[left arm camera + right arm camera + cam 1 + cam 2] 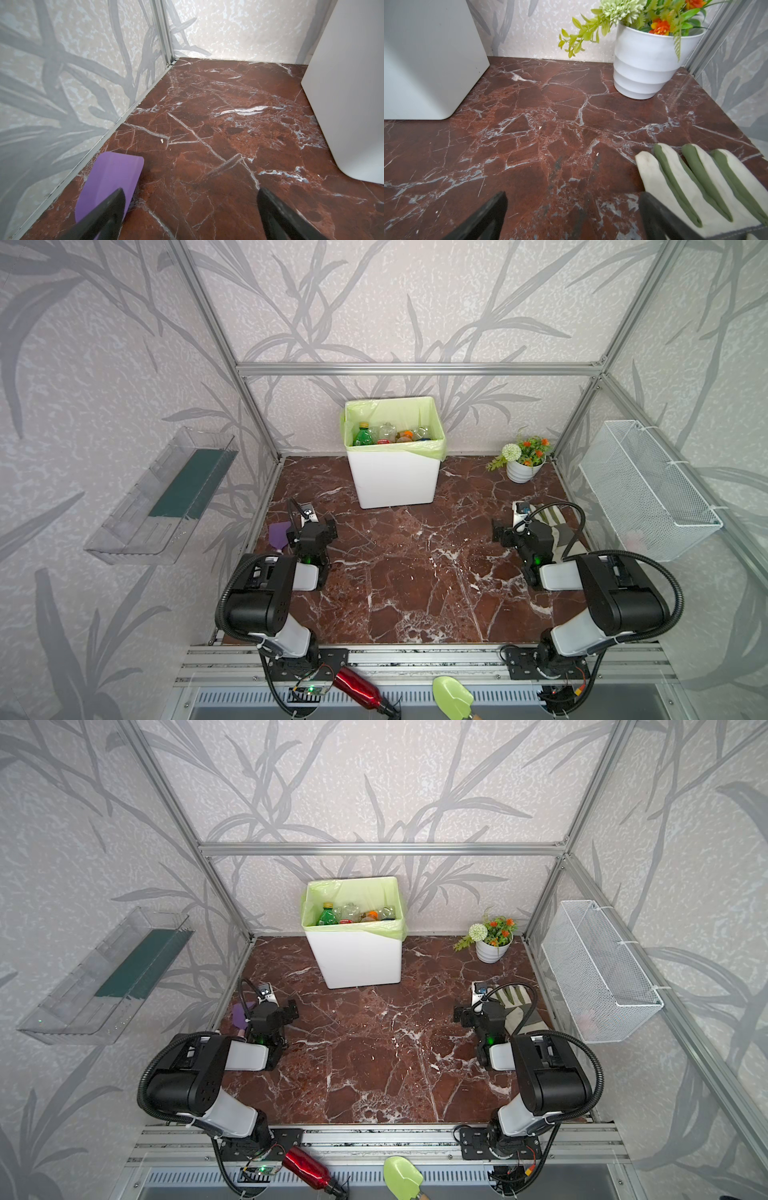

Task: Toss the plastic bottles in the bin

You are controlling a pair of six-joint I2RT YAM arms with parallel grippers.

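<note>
Your left gripper (191, 193) and right gripper (573, 195) hang spread and empty, and the plastic bottles (388, 434) lie in the bin (395, 481) at the tabletop's (415, 572) back edge, so you likely just park.

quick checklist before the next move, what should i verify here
1. left gripper open and empty: ok.
2. right gripper open and empty: ok; the glove lies near it, not gripped.
3. plastic bottles inside the bin: ok, several show below its rim.
4. No plastic bottles on the table: ok, none visible in both top views.
5. Bin upright, green liner folded over its rim: ok.
6. red metal bottle outside the bin: ok, it lies by the front rail.
</note>
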